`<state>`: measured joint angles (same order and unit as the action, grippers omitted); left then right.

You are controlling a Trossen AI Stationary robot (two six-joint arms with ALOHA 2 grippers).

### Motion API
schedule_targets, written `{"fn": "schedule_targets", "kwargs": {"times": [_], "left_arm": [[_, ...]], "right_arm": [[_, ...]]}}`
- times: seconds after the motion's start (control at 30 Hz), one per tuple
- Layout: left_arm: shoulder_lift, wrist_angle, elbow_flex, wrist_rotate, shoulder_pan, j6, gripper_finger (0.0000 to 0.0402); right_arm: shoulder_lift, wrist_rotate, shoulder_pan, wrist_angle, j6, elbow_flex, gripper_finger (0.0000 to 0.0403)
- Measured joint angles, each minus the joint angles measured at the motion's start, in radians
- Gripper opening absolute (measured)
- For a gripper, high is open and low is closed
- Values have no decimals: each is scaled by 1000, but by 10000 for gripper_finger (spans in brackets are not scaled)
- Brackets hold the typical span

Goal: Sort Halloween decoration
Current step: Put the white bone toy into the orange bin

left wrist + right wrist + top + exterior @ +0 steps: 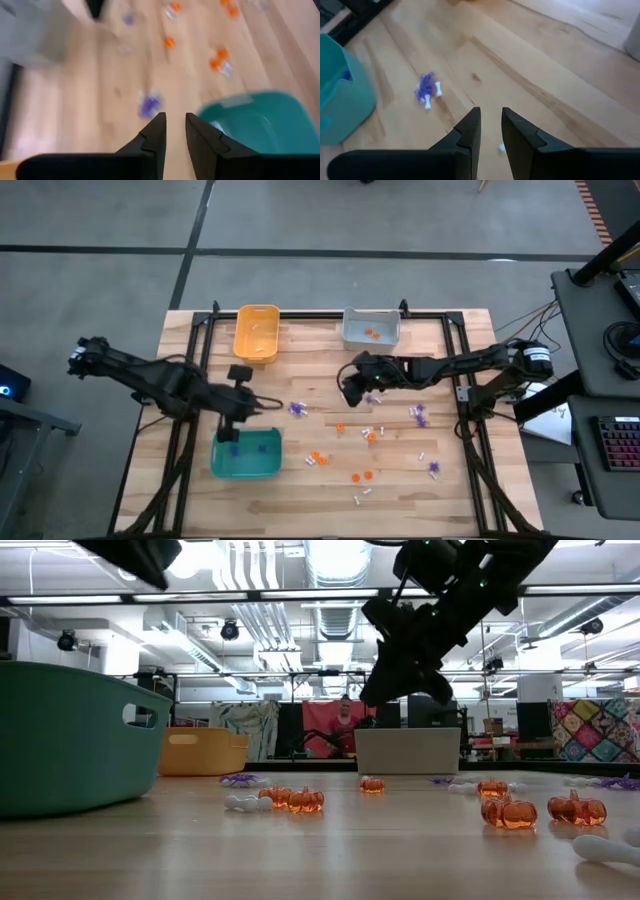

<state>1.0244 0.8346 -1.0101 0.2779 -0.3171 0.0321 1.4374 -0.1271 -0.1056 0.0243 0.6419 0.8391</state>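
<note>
The left gripper point(272, 402), at centre-left of the high view just above the teal plastic bin point(246, 454), holds its fingers narrowly apart and empty. The purple spiky trinket point(297, 409) lies just right of it. It should centre over the trinket before closing. The right gripper point(350, 392), mid-frame, has a narrow, empty gap.

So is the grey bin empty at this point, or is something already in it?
Not empty. The high view shows the grey bin holding a couple of orange trinkets on its floor; no other colour is visible inside.
</note>
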Motion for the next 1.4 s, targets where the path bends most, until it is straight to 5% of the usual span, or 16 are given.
{"fn": "schedule_targets", "kwargs": {"times": [0.63, 0.93, 1.4], "left_arm": [[-220, -427, 270, 19, 179, -185, 40], [-227, -592, 401, -112, 252, -172, 40], [-248, -617, 415, -111, 257, -167, 40]], "right_arm": [[72, 45, -59, 37, 55, 12, 68], [201, 49, -65, 333, -10, 218, 68], [391, 89, -56, 597, -4, 461, 68]]}}
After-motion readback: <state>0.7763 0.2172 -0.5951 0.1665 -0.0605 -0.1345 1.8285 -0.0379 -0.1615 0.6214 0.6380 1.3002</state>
